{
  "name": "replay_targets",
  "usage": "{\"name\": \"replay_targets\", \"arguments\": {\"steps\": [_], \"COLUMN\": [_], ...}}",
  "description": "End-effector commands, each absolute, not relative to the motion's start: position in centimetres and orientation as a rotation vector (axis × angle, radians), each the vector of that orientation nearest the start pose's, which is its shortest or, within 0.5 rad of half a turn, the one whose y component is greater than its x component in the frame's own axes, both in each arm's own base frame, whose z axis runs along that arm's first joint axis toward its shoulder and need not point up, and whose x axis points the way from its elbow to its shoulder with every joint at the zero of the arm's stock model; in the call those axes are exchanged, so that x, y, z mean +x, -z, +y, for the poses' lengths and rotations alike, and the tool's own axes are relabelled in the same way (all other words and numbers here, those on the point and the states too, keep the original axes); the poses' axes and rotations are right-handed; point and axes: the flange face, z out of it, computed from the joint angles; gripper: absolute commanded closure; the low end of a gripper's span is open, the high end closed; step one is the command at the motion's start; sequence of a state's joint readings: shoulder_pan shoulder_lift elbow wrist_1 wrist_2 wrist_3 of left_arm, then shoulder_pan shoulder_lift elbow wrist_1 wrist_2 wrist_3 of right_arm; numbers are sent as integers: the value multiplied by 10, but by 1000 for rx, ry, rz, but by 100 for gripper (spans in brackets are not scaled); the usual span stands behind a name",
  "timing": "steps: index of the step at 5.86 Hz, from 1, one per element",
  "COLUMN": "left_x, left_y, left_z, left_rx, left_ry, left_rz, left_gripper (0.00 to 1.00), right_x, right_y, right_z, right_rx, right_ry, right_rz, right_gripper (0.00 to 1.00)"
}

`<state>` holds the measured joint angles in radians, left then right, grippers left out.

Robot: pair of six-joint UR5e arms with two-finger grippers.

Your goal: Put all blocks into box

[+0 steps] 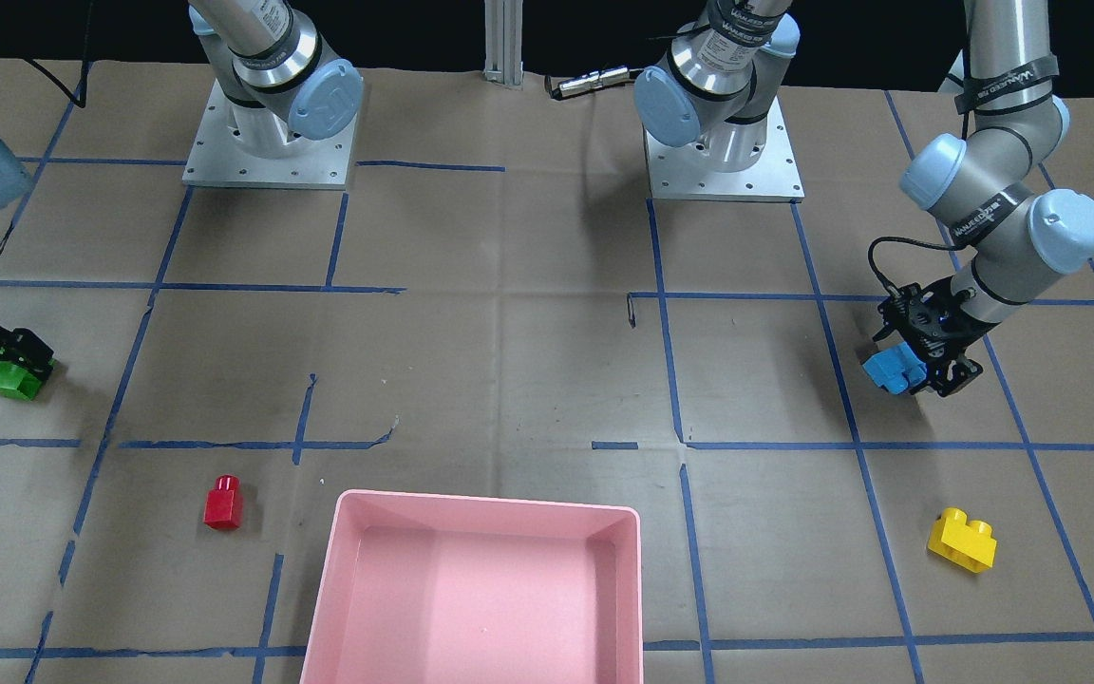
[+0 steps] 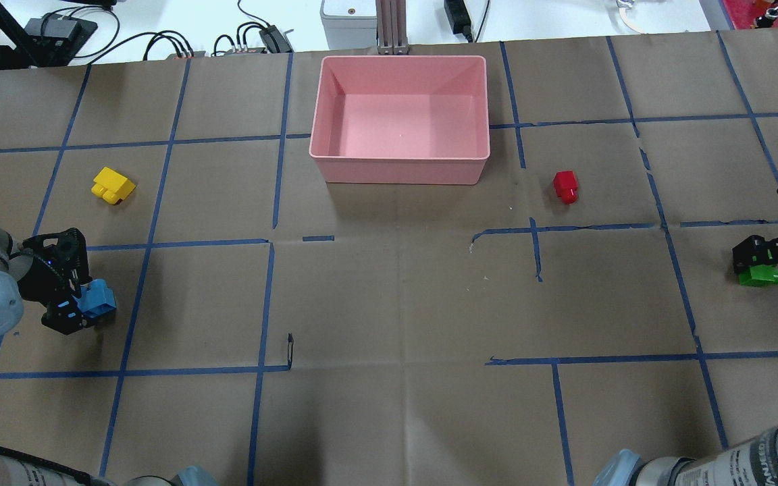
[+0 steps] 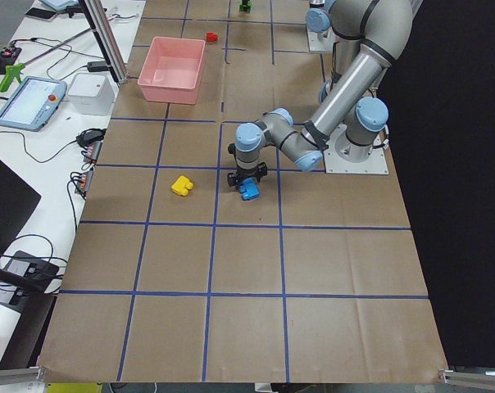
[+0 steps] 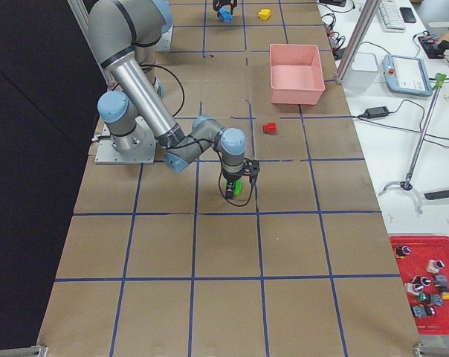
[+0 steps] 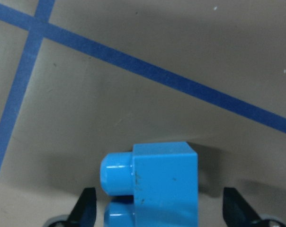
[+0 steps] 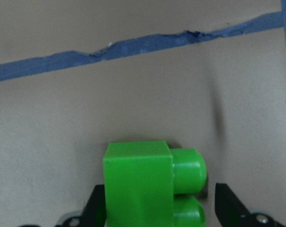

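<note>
My left gripper (image 2: 85,304) stands low over the light-blue brick (image 2: 97,300), open. In the left wrist view its fingertips (image 5: 88,208) flank the brick (image 5: 157,184), with a gap on one side. My right gripper (image 2: 760,266) is open astride the green brick (image 2: 758,276). The right wrist view shows that brick (image 6: 143,184) between the fingertips (image 6: 223,201), on the paper. The yellow brick (image 2: 113,185) and the small red brick (image 2: 566,185) lie loose on the table. The pink box (image 2: 399,164) at the far middle holds nothing.
Brown paper with blue tape lines covers the table. The two arm bases (image 1: 269,142) stand at the robot's edge. A metal post (image 2: 389,27) and cables lie just beyond the box. The red brick sits right of the box, the yellow one to its left.
</note>
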<state>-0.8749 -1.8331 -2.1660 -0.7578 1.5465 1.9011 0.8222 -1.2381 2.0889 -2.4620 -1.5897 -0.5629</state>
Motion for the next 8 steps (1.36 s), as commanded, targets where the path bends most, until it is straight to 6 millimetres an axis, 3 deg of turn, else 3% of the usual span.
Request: {"name": "replay_targets", "arguments": {"steps": [1, 2, 4, 5, 6, 7, 8], "left_x": [193, 194, 197, 202, 218, 231, 244], "left_y": [-173, -174, -177, -197, -237, -282, -338], "left_z": [-443, -444, -446, -455, -476, -493, -514], "left_rx": [1810, 1810, 1801, 1761, 1729, 1680, 1591], "left_ry": [25, 28, 26, 34, 56, 52, 38], "left_rz": [2618, 2609, 2600, 2569, 2530, 2588, 2694], "left_gripper": [27, 45, 70, 76, 77, 77, 77], "right_x": [-244, -244, -231, -183, -100, -8, 76], "right_y": [-177, -185, -266, -314, -337, -352, -350], "right_z": [-456, -457, -467, -497, -536, -566, -595], "right_rx": [298, 294, 248, 49, -240, -460, -563], "right_ry": [40, 46, 128, 263, 377, 518, 546], "right_rz": [3170, 3173, 3191, 3222, 3182, 3007, 2827], "right_gripper": [79, 92, 95, 96, 96, 96, 96]}}
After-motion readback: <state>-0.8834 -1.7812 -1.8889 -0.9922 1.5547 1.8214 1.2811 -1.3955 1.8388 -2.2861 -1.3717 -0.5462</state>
